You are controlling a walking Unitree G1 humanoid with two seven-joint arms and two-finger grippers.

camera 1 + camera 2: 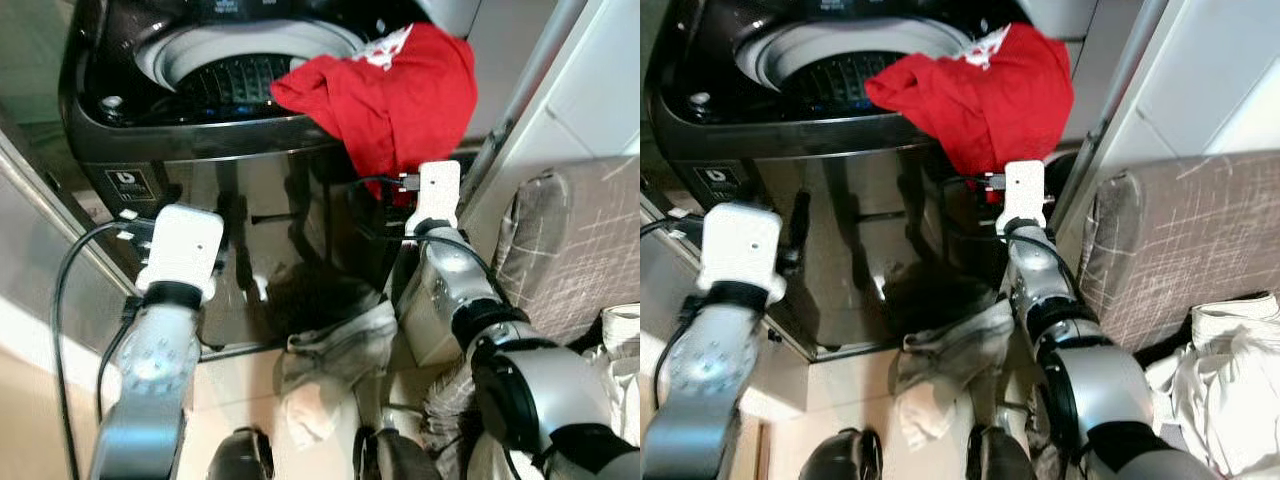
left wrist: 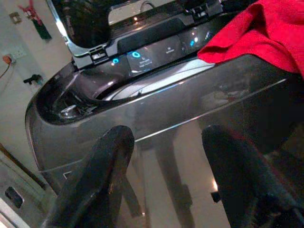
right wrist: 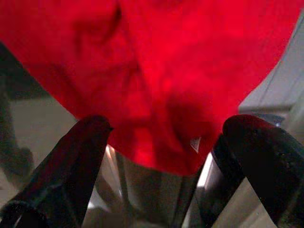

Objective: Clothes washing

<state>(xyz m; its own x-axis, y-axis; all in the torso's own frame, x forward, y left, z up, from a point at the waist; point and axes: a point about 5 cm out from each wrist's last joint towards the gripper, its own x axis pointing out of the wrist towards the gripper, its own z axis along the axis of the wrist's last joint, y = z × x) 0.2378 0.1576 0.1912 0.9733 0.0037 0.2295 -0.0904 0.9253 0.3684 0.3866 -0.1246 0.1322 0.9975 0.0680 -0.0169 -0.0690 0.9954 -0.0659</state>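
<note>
Left eye view, washer: we see a dark glossy top-loading washing machine [image 1: 250, 215] with its lid up and pale drum rim showing; a small dark label with a "b"-like mark sits high on its front left, the finer print too small to read.
Left eye view, garment: a red garment [image 1: 395, 95] with a white patch near its top hangs over the washer's front right rim, part inside the opening, part down the front.
Left eye view, floor: a grey and white cloth [image 1: 325, 365] lies crumpled at the washer's foot.
Right eye view, arms: our right arm reaches up, its white wrist just below the red hem; our left arm is raised before the washer's left front; a grey patterned cushion [image 1: 1185, 250] stands at right.
Left wrist view: the left gripper [image 2: 164, 161] points at the washer front, fingers spread apart, nothing between them; blue lit icons glow on the control panel [image 2: 161, 47], unreadable.
Right wrist view: the right gripper [image 3: 164, 152] has its fingers wide apart just under the red hem, not clasping it.
</note>
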